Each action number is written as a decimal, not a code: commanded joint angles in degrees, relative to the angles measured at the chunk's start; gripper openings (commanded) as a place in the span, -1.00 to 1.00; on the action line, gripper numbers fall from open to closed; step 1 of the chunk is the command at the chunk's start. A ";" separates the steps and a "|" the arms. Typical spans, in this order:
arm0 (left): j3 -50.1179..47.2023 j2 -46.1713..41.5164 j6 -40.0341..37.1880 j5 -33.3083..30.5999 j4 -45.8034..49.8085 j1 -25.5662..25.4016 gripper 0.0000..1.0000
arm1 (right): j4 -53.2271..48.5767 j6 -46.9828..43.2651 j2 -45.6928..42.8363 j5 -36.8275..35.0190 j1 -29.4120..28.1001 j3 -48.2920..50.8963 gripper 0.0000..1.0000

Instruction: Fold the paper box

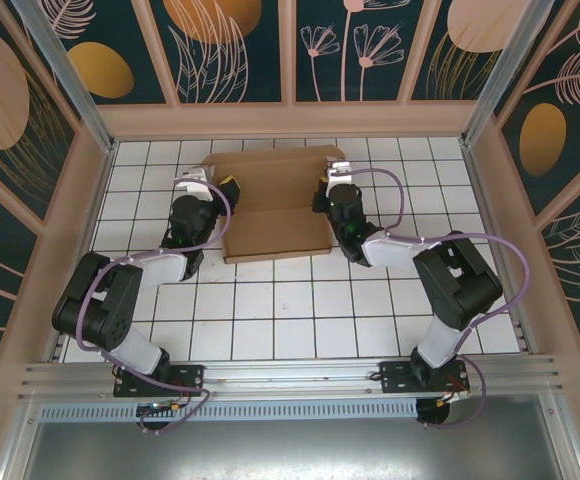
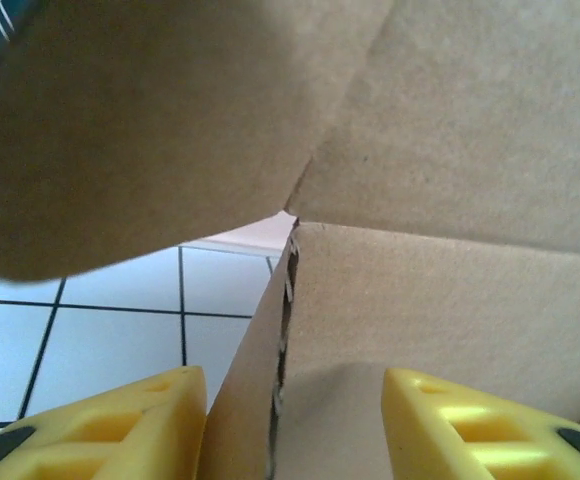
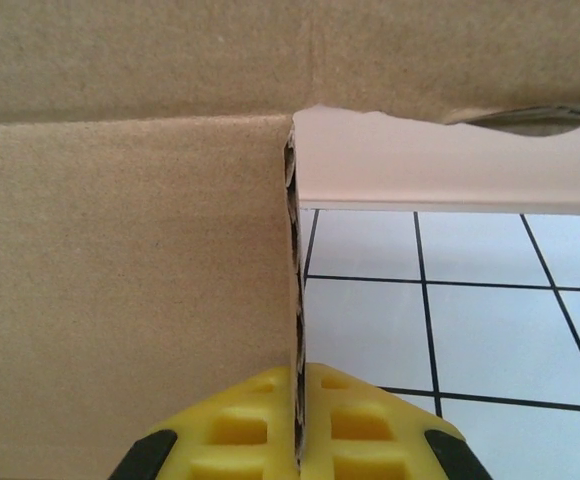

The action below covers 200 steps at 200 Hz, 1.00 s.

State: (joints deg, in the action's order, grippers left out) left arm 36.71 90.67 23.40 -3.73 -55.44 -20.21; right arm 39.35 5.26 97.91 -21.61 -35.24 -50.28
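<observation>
Brown cardboard, the paper box [image 1: 275,205] lies in the upper middle of the top view on the white-tiled table [image 1: 270,320]. It is partly formed, with a flat base, a panel towards the top of the frame and a wall at each end. The left hand [image 1: 224,188] sits at the box's left edge and the right hand [image 1: 322,192] at its right edge. Both arms reach up from the bottom of the frame.

From the left wrist, the paper box [image 2: 450,300] covers most of the frame. A loose flap hangs across the upper left and a side wall runs down to the bottom centre. The left hand [image 2: 295,405] has its yellow fingers [image 2: 120,425] well apart. The wall's edge lies close against the lower-left finger and clear of the lower-right one, so this hand is open and grips nothing.

From the right wrist, the right hand [image 3: 298,420] at the bottom centre is clamped on the upright corrugated edge of the paper box [image 3: 120,280]. Table [image 3: 470,320] tiles show at the lower right.

The step in hand looks like standing up the end walls. The next move probably calls for the right hand's pinch to steady its wall while the left hand finds a fresh hold on its own wall or the drooping flap. It would then fold that inward without tipping the box.
</observation>
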 commanded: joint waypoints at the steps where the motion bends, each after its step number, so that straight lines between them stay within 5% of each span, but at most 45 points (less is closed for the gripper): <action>1: -0.68 0.26 6.08 -3.16 -4.30 -0.99 0.05 | 2.46 3.72 0.53 -0.56 -1.31 -1.45 -1.00; 27: -0.80 -2.32 0.56 -7.05 0.54 -0.98 0.16 | 3.90 1.15 -0.40 -2.20 -0.65 0.56 -1.00; 91: -1.85 -4.39 -11.92 -1.43 7.98 -0.64 0.09 | 2.05 -4.53 -2.07 4.65 3.60 2.77 -1.00; 161: -2.39 -5.68 -14.48 1.85 9.65 1.19 -0.33 | 3.93 -6.53 -3.26 4.29 3.60 4.73 -1.00; 200: -1.53 -3.77 -13.13 7.67 9.52 1.39 -0.77 | 4.53 -5.19 -3.45 7.94 3.60 5.47 -1.00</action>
State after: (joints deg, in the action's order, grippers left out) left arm 34.65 86.24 9.54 -1.65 -46.02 -18.96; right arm 41.82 -0.12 96.18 -16.73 -31.48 -45.84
